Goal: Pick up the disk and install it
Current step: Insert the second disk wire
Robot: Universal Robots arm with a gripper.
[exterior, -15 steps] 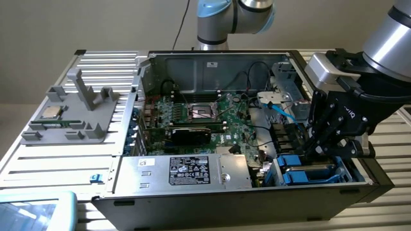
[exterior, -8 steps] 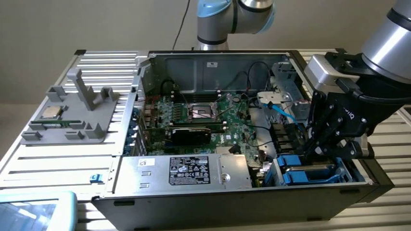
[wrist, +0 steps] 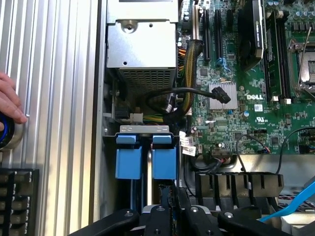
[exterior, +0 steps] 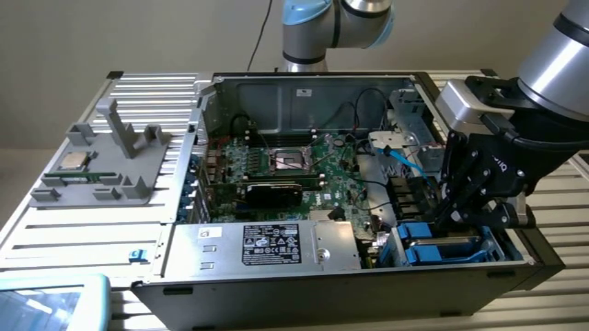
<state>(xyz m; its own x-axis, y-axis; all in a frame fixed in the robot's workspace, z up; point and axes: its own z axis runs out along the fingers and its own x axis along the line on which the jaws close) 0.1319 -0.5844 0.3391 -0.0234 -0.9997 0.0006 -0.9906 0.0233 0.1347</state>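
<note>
The disk (exterior: pixel 443 249) stands on edge in the drive bay at the front corner of the open computer case (exterior: pixel 184 289), on the exterior view's right; its blue carrier frame shows. In the wrist view its blue end (wrist: pixel 165 160) sits beside a second blue carrier (wrist: pixel 129 157). My black gripper (exterior: pixel 456 219) reaches down into that bay. Its fingers (wrist: pixel 171 191) stand narrow, pinched on the edge of the disk's blue frame.
The motherboard (exterior: pixel 294 165) fills the case's middle, and a silver power supply with a black label (exterior: pixel 267 245) lies beside the bay. A blue cable (exterior: pixel 405 162) runs behind the bay. A grey fixture holding a CPU chip (exterior: pixel 74 160) sits on the table. A person's hand (wrist: pixel 7 101) rests beside the case.
</note>
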